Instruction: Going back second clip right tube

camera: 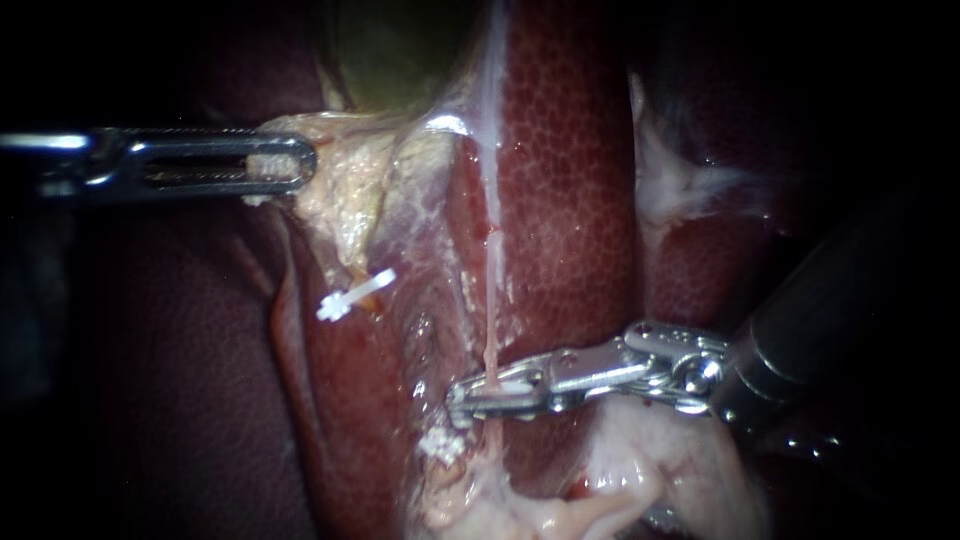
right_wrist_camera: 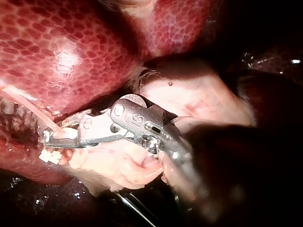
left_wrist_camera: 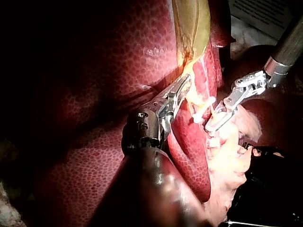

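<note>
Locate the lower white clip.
Endoscope view, lower centre: the lower white clip lies just below the right instrument, left of the thin tube, on pale tissue.

Bright centre on the liver (camera: 560, 150), glare off the right instrument (camera: 470, 400), edges dark.

Endoscope is set close to the liver (camera: 560, 150), faced squarely onto it. Each wrist view is taken from behind its own shaft, looking tipward. Shared by all three: right instrument (camera: 458, 397) at the thin tube (camera: 493, 290).
</note>
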`<state>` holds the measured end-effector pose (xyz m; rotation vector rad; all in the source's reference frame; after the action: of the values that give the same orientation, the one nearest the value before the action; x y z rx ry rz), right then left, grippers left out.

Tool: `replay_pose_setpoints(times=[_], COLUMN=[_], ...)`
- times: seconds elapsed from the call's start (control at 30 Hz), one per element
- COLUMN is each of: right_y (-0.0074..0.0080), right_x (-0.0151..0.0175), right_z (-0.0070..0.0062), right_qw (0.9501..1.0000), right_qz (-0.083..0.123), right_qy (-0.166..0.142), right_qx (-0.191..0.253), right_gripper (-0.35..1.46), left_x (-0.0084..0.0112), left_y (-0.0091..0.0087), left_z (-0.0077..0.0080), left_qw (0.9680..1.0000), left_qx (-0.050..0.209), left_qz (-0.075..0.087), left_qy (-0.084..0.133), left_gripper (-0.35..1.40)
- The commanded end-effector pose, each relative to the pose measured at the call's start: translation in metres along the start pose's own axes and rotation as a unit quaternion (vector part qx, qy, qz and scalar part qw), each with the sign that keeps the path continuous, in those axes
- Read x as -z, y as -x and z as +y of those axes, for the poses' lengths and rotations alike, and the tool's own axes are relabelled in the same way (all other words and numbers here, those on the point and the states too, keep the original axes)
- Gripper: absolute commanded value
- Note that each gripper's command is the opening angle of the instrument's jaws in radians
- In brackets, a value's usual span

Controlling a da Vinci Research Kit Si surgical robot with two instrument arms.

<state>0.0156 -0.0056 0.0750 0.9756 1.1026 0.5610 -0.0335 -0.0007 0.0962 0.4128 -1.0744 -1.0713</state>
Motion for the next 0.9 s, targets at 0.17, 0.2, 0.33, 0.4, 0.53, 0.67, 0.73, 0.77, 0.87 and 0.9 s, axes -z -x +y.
replay_pose_setpoints(times=[0.17, 0.2, 0.33, 0.4, 0.53, 0.67, 0.73, 0.77, 0.87, 0.9], right_y=[0.0000, 0.0000, 0.0000, 0.0000, -0.0001, -0.0004, -0.0006, -0.0008, -0.0017, -0.0020], right_x=[0.0000, 0.0000, 0.0000, 0.0001, 0.0002, 0.0003, 0.0005, 0.0006, 0.0011, 0.0014], right_z=[0.0000, 0.0000, 0.0000, -0.0001, -0.0002, -0.0003, -0.0003, -0.0003, -0.0001, -0.0002], right_qw=[1.0000, 1.0000, 1.0000, 1.0000, 1.0000, 1.0000, 0.9998, 0.9996, 0.9993, 0.9991], right_qz=[0.000, 0.000, 0.000, 0.000, -0.001, 0.004, 0.010, 0.013, 0.016, 0.017], right_qy=[0.000, 0.000, 0.000, -0.001, -0.002, 0.005, 0.019, 0.025, 0.032, 0.033], right_qx=[0.000, 0.000, 0.000, -0.003, -0.003, -0.004, 0.001, 0.003, 0.015, 0.019], right_gripper=[-0.35, -0.35, -0.35, -0.35, -0.35, 0.04, 0.34, 0.42, 0.53, 0.55], left_x=[0.0000, 0.0000, 0.0000, 0.0000, 0.0000, 0.0000, 0.0000, 0.0000, 0.0000, 0.0000], left_y=[0.0000, 0.0000, 0.0000, 0.0000, 0.0000, 0.0000, 0.0000, 0.0000, 0.0000, 0.0000], left_z=[0.0000, 0.0000, 0.0000, 0.0000, 0.0000, 0.0000, 0.0000, 0.0000, 0.0000, 0.0000], left_qw=[1.0000, 1.0000, 1.0000, 1.0000, 1.0000, 1.0000, 1.0000, 1.0000, 1.0000, 1.0000], left_qx=[0.000, 0.000, 0.000, 0.000, 0.000, 0.000, 0.000, 0.000, 0.000, 0.000], left_qz=[0.000, 0.000, 0.000, 0.000, 0.000, 0.000, 0.000, 0.000, 0.000, 0.000], left_qy=[-0.001, -0.001, -0.001, -0.001, -0.001, -0.001, -0.001, -0.001, -0.001, -0.001], left_gripper=[-0.35, -0.35, -0.35, -0.35, -0.35, -0.35, -0.35, -0.35, -0.35, -0.35])
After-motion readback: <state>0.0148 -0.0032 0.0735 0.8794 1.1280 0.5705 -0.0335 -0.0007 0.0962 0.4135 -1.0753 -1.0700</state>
